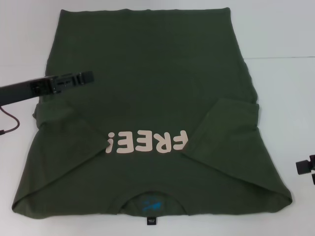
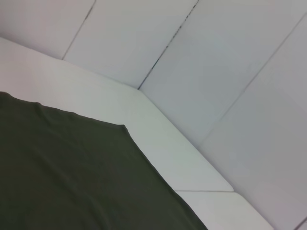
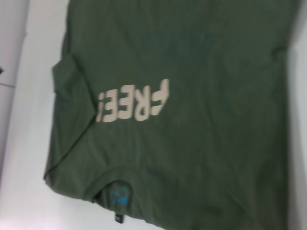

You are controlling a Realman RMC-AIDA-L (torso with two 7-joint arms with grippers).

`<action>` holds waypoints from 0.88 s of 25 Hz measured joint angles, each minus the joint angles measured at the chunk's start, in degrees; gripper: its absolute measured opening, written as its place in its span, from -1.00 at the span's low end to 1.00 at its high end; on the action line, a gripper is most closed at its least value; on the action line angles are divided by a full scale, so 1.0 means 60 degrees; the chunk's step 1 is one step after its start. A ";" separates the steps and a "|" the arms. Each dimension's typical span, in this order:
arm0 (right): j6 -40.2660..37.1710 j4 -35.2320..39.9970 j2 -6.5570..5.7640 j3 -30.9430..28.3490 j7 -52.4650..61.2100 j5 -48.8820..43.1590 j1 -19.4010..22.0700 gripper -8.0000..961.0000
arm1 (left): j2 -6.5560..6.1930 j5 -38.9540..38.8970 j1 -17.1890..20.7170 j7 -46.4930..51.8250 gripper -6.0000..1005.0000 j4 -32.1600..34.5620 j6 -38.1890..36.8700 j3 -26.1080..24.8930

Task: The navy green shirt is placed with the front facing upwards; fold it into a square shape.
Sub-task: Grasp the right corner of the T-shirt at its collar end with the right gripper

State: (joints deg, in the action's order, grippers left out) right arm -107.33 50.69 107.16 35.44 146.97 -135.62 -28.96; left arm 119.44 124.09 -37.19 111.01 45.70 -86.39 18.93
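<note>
Navy green shirt [image 1: 147, 98]: lies flat on the white table [image 1: 285, 44], front up, collar nearest the robot, both sleeves folded inward over the chest beside the pale "FREE!" lettering [image 1: 146, 142]. Left pincer [image 1: 81, 78]: hovers over the shirt's left edge; whether released or clenched, cannot tell. Right pincer [image 1: 306, 167]: at the table's right edge, off the shirt; open.

left arm [image 1: 29, 88] — black, boxy | dark red cable [image 1: 11, 123] | right gripper [image 1: 306, 167] — black
</note>
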 joint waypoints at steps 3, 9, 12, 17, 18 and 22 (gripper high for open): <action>0.0274 -0.0113 0.0018 -0.0001 0.0019 -0.0449 -0.0007 0.76 | 0.0000 0.0000 -0.0028 0.0012 0.83 0.0000 -0.0002 0.0110; 0.0647 -0.0185 0.0098 0.0098 0.0612 -0.1523 -0.0464 0.72 | 0.0000 0.0000 -0.0126 -0.0005 0.82 0.0027 0.0004 0.0139; 0.0740 -0.0168 0.0183 0.0140 0.0846 -0.2012 -0.0789 0.70 | 0.0000 -0.0007 -0.0176 -0.0008 0.82 0.0026 0.0020 0.0152; 0.0874 -0.0179 0.0396 0.0321 0.0882 -0.2574 -0.1150 0.66 | -0.0051 -0.0011 -0.0207 0.0093 0.81 0.0098 0.0007 0.0440; 0.0930 -0.0199 0.0416 0.0392 0.0876 -0.2594 -0.1188 0.65 | -0.0062 -0.0012 -0.0207 0.0136 0.81 0.0118 0.0003 0.0467; 0.1234 -0.0252 0.0468 0.0756 0.0841 -0.2599 -0.1230 0.61 | -0.0067 -0.0013 -0.0207 0.0214 0.81 0.0170 -0.0005 0.0478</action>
State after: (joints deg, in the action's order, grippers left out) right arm -99.92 49.17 109.97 39.97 152.02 -151.21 -36.35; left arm 119.04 124.01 -38.43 112.30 46.72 -86.42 21.80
